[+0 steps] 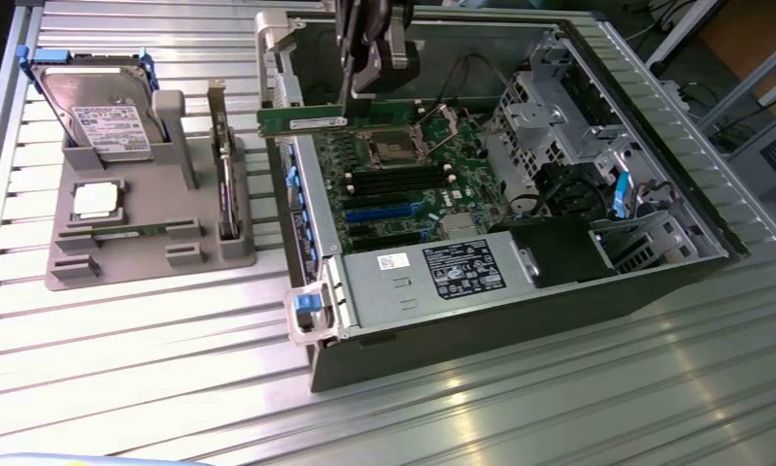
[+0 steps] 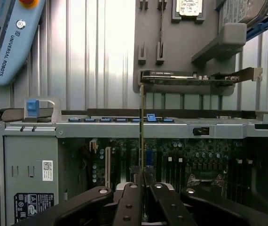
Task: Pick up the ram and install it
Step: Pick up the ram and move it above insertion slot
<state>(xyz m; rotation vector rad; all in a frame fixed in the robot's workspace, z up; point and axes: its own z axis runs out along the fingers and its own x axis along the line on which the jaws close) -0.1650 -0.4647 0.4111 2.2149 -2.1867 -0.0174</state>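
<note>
You have the pincer clenched on the ram, which hangs level in the upper middle of the exterior view, over the motherboard inside the open computer case lying on the ribbed counter.

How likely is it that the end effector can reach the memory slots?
Likely yes: the case lies open, and the end effector, shut on the ram, hangs above the slots with nothing seen between.
</note>
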